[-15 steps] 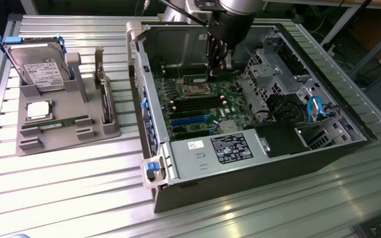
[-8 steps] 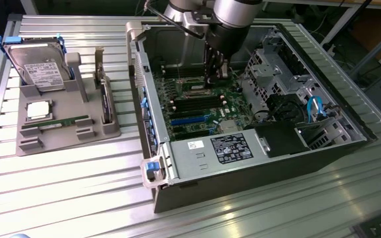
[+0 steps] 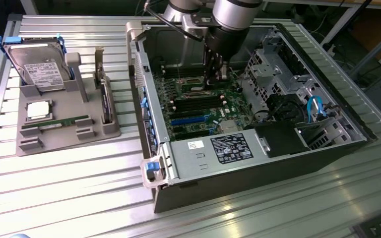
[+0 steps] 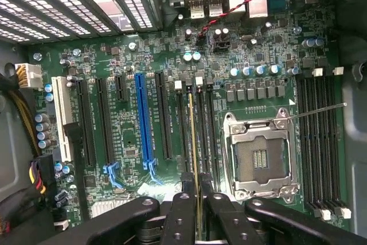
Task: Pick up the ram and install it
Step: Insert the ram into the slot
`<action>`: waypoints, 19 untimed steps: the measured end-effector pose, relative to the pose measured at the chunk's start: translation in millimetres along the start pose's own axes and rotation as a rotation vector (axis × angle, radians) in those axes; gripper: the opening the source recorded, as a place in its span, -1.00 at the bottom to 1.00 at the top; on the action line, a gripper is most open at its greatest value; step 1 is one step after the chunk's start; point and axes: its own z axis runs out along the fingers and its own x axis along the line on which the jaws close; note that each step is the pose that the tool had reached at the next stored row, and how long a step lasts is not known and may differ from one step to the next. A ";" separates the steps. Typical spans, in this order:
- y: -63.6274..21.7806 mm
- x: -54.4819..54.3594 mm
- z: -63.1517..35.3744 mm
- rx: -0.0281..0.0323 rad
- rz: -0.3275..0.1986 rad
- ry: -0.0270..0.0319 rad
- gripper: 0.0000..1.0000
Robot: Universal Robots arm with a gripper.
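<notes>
The fingers [image 4: 184,205] are clenched on the ram [image 4: 194,136]. In the wrist view it is seen edge-on, as a thin yellow-green line running out from between the two dark pads, so its faces and chips are hidden. The stick is lined up along one of the black memory slots [image 4: 202,124] just ahead of the fingertips. Whether its lower edge is touching that slot or is held just above it cannot be told. The roots of the fingers are cut off by the picture's edge. Just to one side of the held stick lies the open CPU socket [image 4: 261,159], with a further bank of memory slots [image 4: 318,142] beyond it. To the other side a blue expansion slot [image 4: 143,124] is seen, all on the green motherboard [image 4: 132,55]. In the exterior view the fingers [image 3: 215,79] are placed inside the open computer case [image 3: 243,173]. The arm above them is cut off by the frame, and what they hold is lost against their dark shape. Well apart from the fingers, toward the exterior view's left, a grey tray [image 3: 65,141] stands on the bench [image 3: 78,198]. A second green stick [image 3: 57,122] lies on the tray. A square silver CPU chip [image 3: 37,109] is set just beside that stick, and a hard drive [image 3: 38,67] is propped at a tilt behind.
</notes>
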 end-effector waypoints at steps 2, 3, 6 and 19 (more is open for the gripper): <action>1.4 0.1 0.8 0.0001 -0.011 0.0002 -0.72; 2.0 0.2 1.2 0.0001 -0.015 0.0003 -0.72; 3.1 0.2 5.0 0.0002 -0.017 0.0004 -0.72; 3.6 0.3 34.5 0.0001 -0.018 0.0004 -0.72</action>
